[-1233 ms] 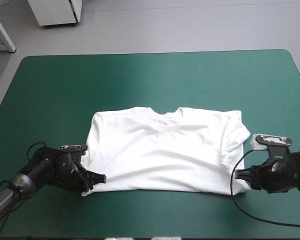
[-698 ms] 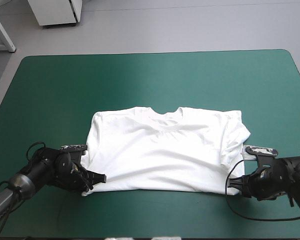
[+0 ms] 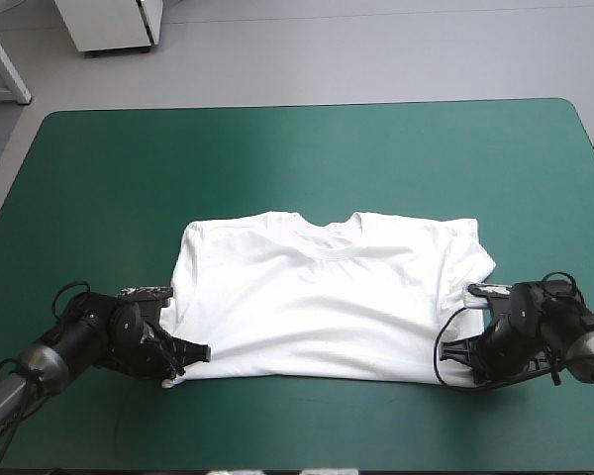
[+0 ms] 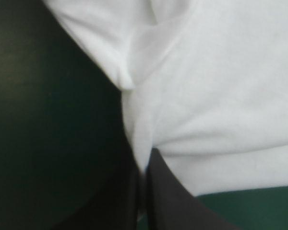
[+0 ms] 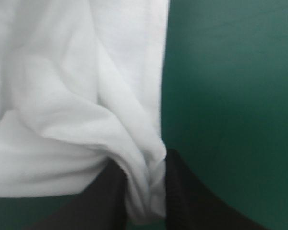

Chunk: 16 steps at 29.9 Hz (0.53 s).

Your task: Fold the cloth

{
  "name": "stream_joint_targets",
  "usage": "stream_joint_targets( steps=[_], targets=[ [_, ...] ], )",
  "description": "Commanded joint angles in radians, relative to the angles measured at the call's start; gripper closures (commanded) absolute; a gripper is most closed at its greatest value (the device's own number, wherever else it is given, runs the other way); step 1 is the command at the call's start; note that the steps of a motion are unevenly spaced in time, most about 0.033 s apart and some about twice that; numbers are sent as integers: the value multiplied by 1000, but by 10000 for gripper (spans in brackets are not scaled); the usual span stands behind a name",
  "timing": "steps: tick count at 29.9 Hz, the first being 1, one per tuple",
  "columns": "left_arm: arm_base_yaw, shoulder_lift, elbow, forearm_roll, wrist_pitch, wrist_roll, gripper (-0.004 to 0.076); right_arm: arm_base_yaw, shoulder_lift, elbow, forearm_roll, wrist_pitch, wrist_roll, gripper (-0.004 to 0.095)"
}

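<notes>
T-shirt [image 3: 317, 307]: spread on teal-green cover [image 3: 277, 158]
Left gripper [image 3: 196, 352]: clamped onto near-left corner
Right gripper [image 3: 457, 350]: closing on near-right corner — cloth bunched

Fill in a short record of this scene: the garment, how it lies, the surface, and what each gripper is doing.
Garment: white short-sleeved T-shirt
Lie: spread flat, collar toward the table's far edge
Surface: teal-green table cover
Left gripper: at the T-shirt's near left corner, fingers shut on the T-shirt
Right gripper: at the near right corner, fingers closing on a bunched fold of the T-shirt
Height: both grippers low, at table level
</notes>
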Motion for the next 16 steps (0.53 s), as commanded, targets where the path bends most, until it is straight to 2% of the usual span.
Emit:
stream_joint_targets(
  steps=[1,10,16],
  targets=[
    [-1,12,3,6,36,15,733,3,19,23,74,-62,-22,917],
    [-1,12,-191,28,162,55,733,3,-119,-94,56,58,-21,925],
    [-1,12,-348,58,219,79,733,3,-157,-238,44,92,-21,925]
  ],
)
